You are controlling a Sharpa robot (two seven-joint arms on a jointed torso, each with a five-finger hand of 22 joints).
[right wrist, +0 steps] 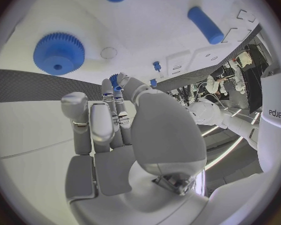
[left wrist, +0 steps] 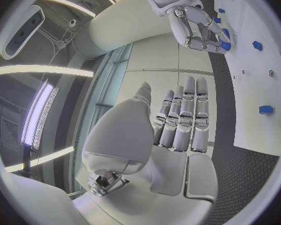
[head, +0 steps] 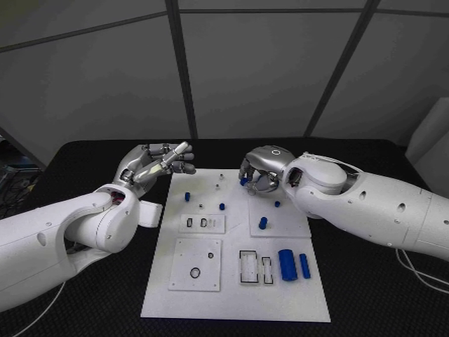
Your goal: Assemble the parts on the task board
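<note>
The white task board (head: 235, 295) lies in the middle of the black table. My right hand (head: 260, 172) hovers over its far part with the fingers curled down; thumb and a finger pinch a small blue part (right wrist: 115, 79). Just under that hand a blue gear (right wrist: 58, 52) lies on the board (right wrist: 153, 30). My left hand (head: 159, 163) is raised beyond the board's far left corner, fingers straight and together, holding nothing. The left wrist view shows this flat hand (left wrist: 178, 130) and, across from it, the right hand (left wrist: 198, 26) above the board (left wrist: 265, 60).
Small blue pegs (head: 187, 195) (head: 222, 206) (head: 277, 204) stand on the board. A short blue cylinder (head: 263, 223) lies mid-board, two larger ones (head: 287, 265) (head: 304, 265) near its right edge. A raised white plate (head: 196, 263) with a ring sits near left.
</note>
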